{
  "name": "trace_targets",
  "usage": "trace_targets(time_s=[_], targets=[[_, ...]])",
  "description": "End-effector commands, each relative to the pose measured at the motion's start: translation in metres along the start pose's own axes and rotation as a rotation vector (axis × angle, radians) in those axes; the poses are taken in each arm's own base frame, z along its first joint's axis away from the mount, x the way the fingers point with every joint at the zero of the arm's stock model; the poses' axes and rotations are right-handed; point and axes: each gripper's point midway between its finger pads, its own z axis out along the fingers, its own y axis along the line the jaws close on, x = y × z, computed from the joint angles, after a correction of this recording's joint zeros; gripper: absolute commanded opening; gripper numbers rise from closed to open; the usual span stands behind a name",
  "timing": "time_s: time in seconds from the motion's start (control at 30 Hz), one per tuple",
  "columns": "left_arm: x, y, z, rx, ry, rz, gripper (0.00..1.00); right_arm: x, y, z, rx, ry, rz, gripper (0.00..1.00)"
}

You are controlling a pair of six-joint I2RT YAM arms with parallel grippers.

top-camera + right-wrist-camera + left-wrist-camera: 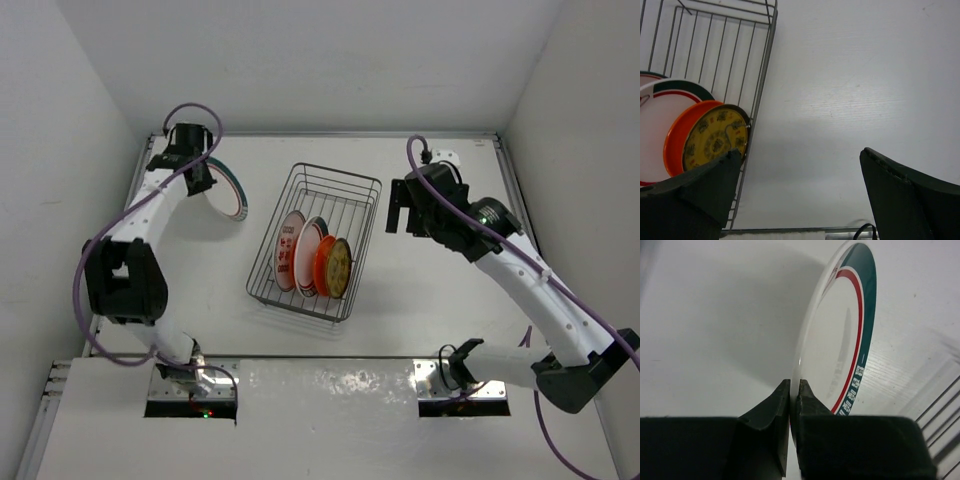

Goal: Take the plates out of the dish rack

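While the left fingers point(784, 401) clamp a teal-rimmed plate point(835, 355), the right fingers point(705, 187) gape empty near the dish rack point(763, 70).

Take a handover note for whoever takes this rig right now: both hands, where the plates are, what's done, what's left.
Left hand: shut on the teal-and-red-rimmed plate, held on edge over the table, left of the dish rack.
Right hand: open, empty, right of the rack.
In the rack, at least four upright: red-patterned white plate, teal-rimmed white plate, orange plate, yellow plate.
Done: one plate out. Left: set it down, unload the rest.
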Motion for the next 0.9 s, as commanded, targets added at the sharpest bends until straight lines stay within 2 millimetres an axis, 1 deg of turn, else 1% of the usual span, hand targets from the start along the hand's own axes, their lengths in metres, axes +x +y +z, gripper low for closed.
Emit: trace_targets(time_s=[0.0,0.03,0.07,0.1,0.13,0.17,0.2,0.23,0.27,0.3,0.33,0.37,0.4,0.43,0.47,0.5,0.53,0.57,0.6,0.63,0.67,0.7,0.73,0.77,0.8,0.83,0.87], targets=[[-0.023,-0.057,0.029,0.313,-0.058,-0.151,0.0,0.001,0.01,-0.001,-0.081,-0.02,0.02,0.99],[-0.013,-0.057,0.042,0.324,-0.027,-0.172,0.0,0.007,0.009,0.001,-0.078,-0.005,0.014,0.99],[-0.001,-0.059,0.06,0.353,0.026,-0.191,0.0,0.01,0.009,0.001,-0.079,0.001,0.007,0.99],[0.001,-0.052,0.073,0.343,0.043,-0.235,0.0,0.011,0.007,0.0,-0.078,-0.001,0.006,0.99],[0.015,-0.049,0.091,0.321,0.089,-0.251,0.02,0.015,0.004,0.0,-0.072,0.008,-0.007,0.99],[0.02,-0.044,0.099,0.322,0.12,-0.296,0.12,0.014,0.001,-0.002,-0.067,-0.001,-0.008,0.99],[0.027,-0.04,0.105,0.312,0.15,-0.316,0.17,0.016,-0.001,-0.001,-0.061,0.004,-0.014,0.99],[0.037,-0.035,0.113,0.289,0.18,-0.336,0.26,0.016,-0.003,-0.003,-0.059,0.001,-0.019,0.99],[0.042,-0.025,0.117,0.25,0.188,-0.366,0.5,0.018,-0.005,-0.003,-0.055,0.002,-0.024,0.99],[0.046,-0.019,0.116,0.222,0.188,-0.374,0.56,0.02,-0.009,-0.004,-0.044,-0.002,-0.028,0.99],[0.047,-0.012,0.117,0.188,0.178,-0.381,0.59,0.021,-0.01,-0.004,-0.041,-0.004,-0.029,0.99],[0.05,-0.009,0.114,0.174,0.186,-0.389,0.64,0.024,-0.012,-0.003,-0.033,0.0,-0.036,0.99],[0.05,-0.001,0.113,0.135,0.174,-0.395,0.68,0.024,-0.013,-0.002,-0.03,0.0,-0.037,0.99],[0.041,0.007,0.107,0.095,0.139,-0.398,0.73,0.025,-0.014,-0.002,-0.03,0.002,-0.039,0.99],[0.04,0.012,0.1,0.07,0.134,-0.392,0.81,0.026,-0.014,-0.001,-0.027,0.003,-0.042,0.99],[0.032,0.015,0.093,0.055,0.11,-0.387,0.84,0.027,-0.013,-0.001,-0.028,0.006,-0.046,0.99],[0.014,0.015,0.075,0.048,0.062,-0.356,0.91,0.027,-0.012,0.0,-0.031,0.011,-0.052,0.99],[0.004,0.011,0.064,0.052,0.033,-0.326,0.96,0.027,-0.012,0.001,-0.03,0.012,-0.055,0.99],[-0.021,0.0,0.046,0.078,-0.03,-0.297,0.99,0.027,-0.013,0.002,-0.028,0.012,-0.06,0.99],[-0.03,-0.026,0.02,0.101,-0.084,-0.227,1.0,0.027,-0.011,0.005,-0.028,0.016,-0.065,0.99],[-0.037,-0.038,0.004,0.111,-0.116,-0.149,1.0,0.027,-0.011,0.006,-0.025,0.018,-0.07,0.99],[-0.047,-0.052,-0.019,0.12,-0.147,-0.102,1.0,0.026,-0.009,0.007,-0.028,0.019,-0.071,0.99],[-0.042,-0.075,-0.039,0.148,-0.157,-0.044,1.0,0.025,-0.008,0.008,-0.027,0.021,-0.073,0.99],[-0.036,-0.077,-0.051,0.141,-0.137,-0.006,1.0,0.027,-0.005,0.01,-0.03,0.035,-0.079,0.99],[-0.04,-0.083,-0.069,0.175,-0.152,-0.002,1.0,0.024,-0.004,0.01,-0.035,0.035,-0.078,0.99],[-0.031,-0.097,-0.083,0.233,-0.135,0.02,1.0,0.024,-0.002,0.01,-0.042,0.04,-0.081,0.99],[-0.025,-0.102,-0.093,0.271,-0.122,0.033,1.0,0.025,0.0,0.011,-0.047,0.046,-0.081,0.99]])
